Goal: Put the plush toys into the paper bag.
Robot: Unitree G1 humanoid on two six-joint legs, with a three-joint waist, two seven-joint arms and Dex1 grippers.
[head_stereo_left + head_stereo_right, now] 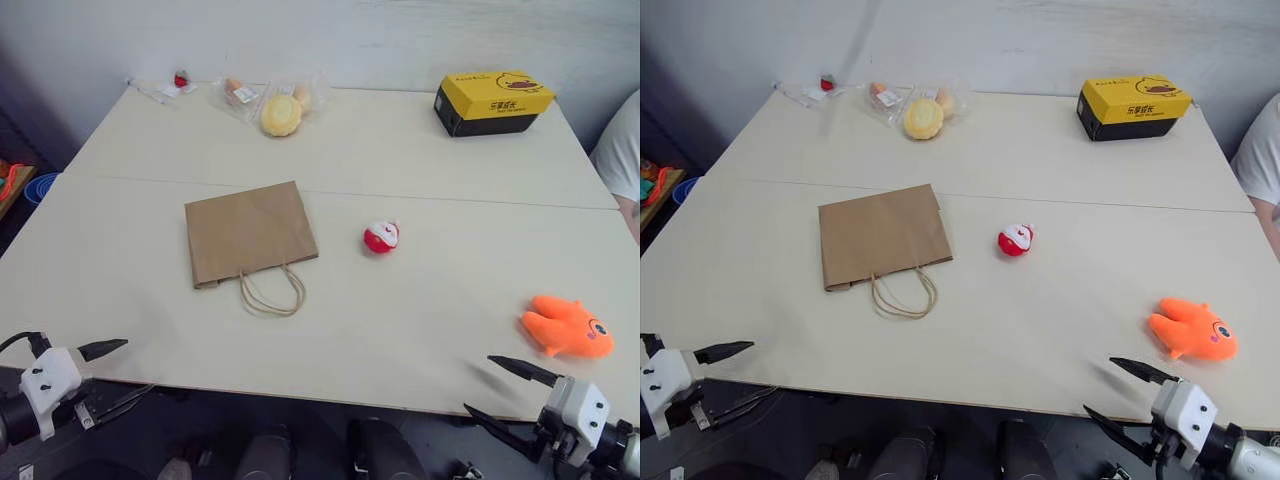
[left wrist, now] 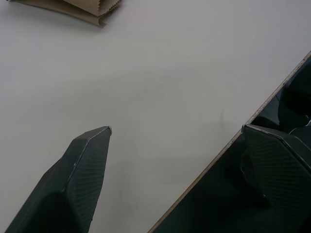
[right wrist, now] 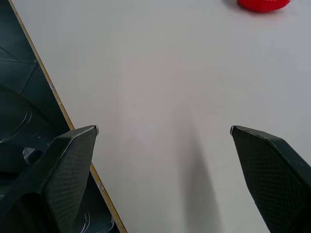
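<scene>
Flat paper bag [image 1: 249, 233] on desk [image 1: 420, 160], red-and-white toy [image 1: 381, 237] beside it, orange fish [image 1: 567, 327] near right gripper [image 1: 498, 390], left gripper [image 1: 118, 375] at near edge, both jaws wide, empty.

Left gripper [image 1: 118, 373] fingers spread wide, empty, right gripper [image 1: 497, 387] likewise, both held low

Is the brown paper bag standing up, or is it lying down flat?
Lying flat. The paper bag rests on its side on the table, pressed thin, its cord handles spread on the tabletop toward the robot.
</scene>
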